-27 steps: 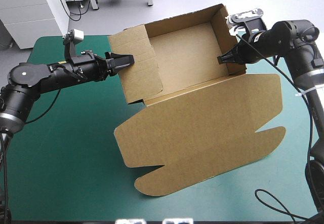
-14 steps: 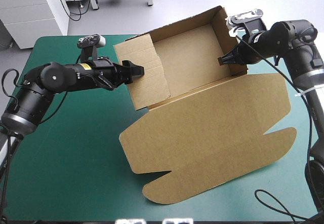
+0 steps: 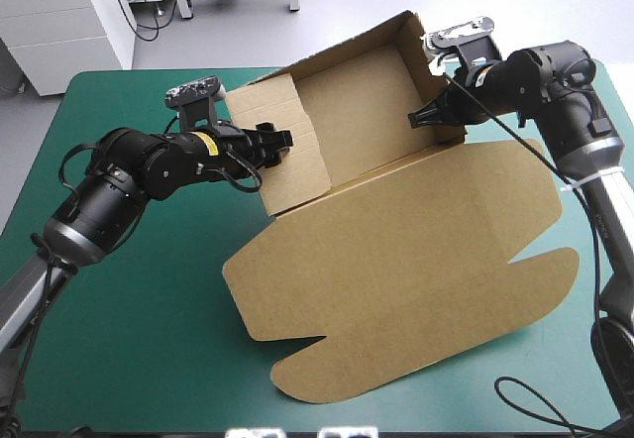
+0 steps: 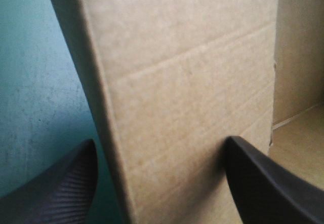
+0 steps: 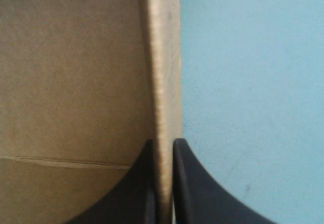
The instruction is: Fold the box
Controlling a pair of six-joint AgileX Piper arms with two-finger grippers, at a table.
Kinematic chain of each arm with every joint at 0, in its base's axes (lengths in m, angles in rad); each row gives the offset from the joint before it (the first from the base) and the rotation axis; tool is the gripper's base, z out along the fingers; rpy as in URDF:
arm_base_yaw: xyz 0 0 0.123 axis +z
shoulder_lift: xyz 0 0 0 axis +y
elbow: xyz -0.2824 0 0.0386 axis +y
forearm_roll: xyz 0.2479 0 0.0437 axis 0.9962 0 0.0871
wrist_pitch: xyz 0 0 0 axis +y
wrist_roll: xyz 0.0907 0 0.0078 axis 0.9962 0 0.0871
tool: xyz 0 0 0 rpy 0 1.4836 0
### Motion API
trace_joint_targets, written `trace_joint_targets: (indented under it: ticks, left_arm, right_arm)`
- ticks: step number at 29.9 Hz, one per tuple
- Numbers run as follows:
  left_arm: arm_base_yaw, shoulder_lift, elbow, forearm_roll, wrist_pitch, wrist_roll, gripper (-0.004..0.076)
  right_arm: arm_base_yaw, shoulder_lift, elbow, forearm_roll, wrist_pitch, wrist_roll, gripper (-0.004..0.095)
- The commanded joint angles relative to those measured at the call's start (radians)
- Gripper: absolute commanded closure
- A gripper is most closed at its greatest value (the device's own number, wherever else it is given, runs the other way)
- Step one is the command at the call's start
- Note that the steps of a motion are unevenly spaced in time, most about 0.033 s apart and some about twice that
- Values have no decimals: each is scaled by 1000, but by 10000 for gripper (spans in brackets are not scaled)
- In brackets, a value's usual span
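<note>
The brown box stands at the table's middle as an open tray with its walls raised. Its lid lies flat toward the front edge. My left gripper is open and straddles the box's left wall. In the left wrist view that wall stands between the spread fingers of the left gripper. My right gripper is shut on the right wall. In the right wrist view the right gripper pinches the wall's thin edge.
The teal-green cover stretches to the left and front of the box. The lid's rounded flaps reach close to the table's front edge. The box's far wall sits near the table's far edge.
My left arm has moved down until its fingers sit around the left wall. The box and lid have swung a little leftward, and the right gripper moved left with its wall.
</note>
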Motion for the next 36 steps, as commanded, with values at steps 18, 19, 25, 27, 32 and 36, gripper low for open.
trace_joint_targets:
  ticks: [18,19,25,27,32,36]
  left_arm:
    - [-7,60,-31,233,-27,-262,370]
    - [-7,62,-31,233,-35,-262,376]
    - [-7,90,-31,233,-58,-264,386]
    - [-7,98,-31,233,-58,-264,387]
    - [-5,113,-31,235,-51,-260,386]
    - [-5,119,-31,257,-51,-260,386]
  right_arm:
    - [4,-43,-32,61,-103,42,925]
    - [4,-43,-32,66,-103,42,925]
    - [4,-45,-32,101,-101,36,925]
    - [4,-45,-32,103,-101,35,925]
    - [4,-47,-34,103,-99,32,925]
    - [4,-48,-34,103,-99,27,925]
